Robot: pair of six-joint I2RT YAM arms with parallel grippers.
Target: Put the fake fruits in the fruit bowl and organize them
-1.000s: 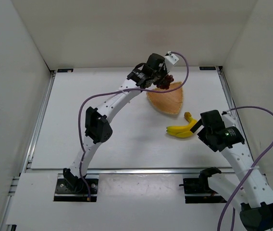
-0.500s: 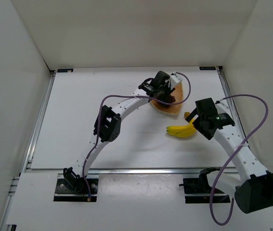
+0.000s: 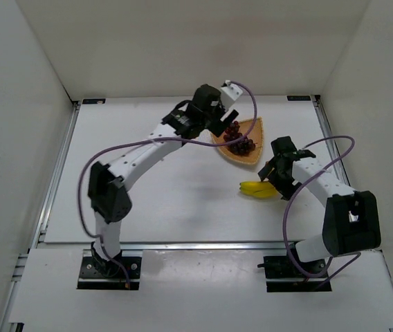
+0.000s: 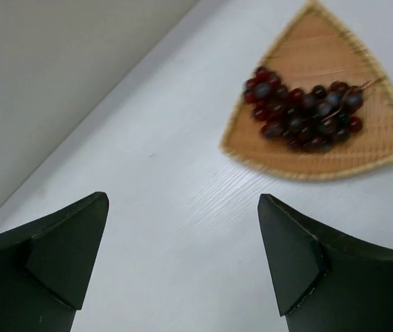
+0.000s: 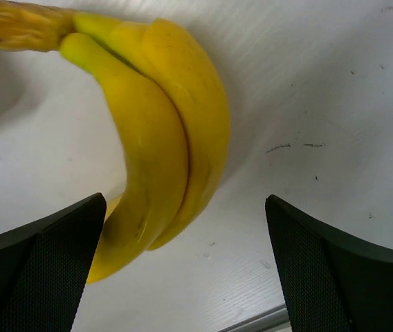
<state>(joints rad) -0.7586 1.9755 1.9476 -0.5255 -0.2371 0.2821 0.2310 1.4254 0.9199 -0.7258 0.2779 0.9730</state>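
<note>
Approach to the second fruit. The grapes (image 4: 304,114) lie inside the bowl (image 4: 314,55), spread across its middle. The bananas (image 5: 162,131) lie on the tabletop (image 3: 148,200) just outside the bowl, off its near edge and apart from the wicker. My left pincer (image 4: 183,207) hangs open and empty above bare tabletop beside the bowl, gripping nothing. My right pincer (image 5: 184,207) is spread wide, one finger on either side of the bunch's lower half, with no contact that I can see. I judge the bananas to be light, hollow and stiff, with a smooth skin that may slide under the pads. Because of the curve, a grip near either end could let the bunch swing. The thick middle, where the fruits lie side by side, looks the best place to close, with the pads set across the whole bunch. The brownish stem (image 5: 16,24) is thin and would make a poor hold. The bare wicker left beside the grapes looks tight for the bunch, so it will probably need to be set down with care.
</note>
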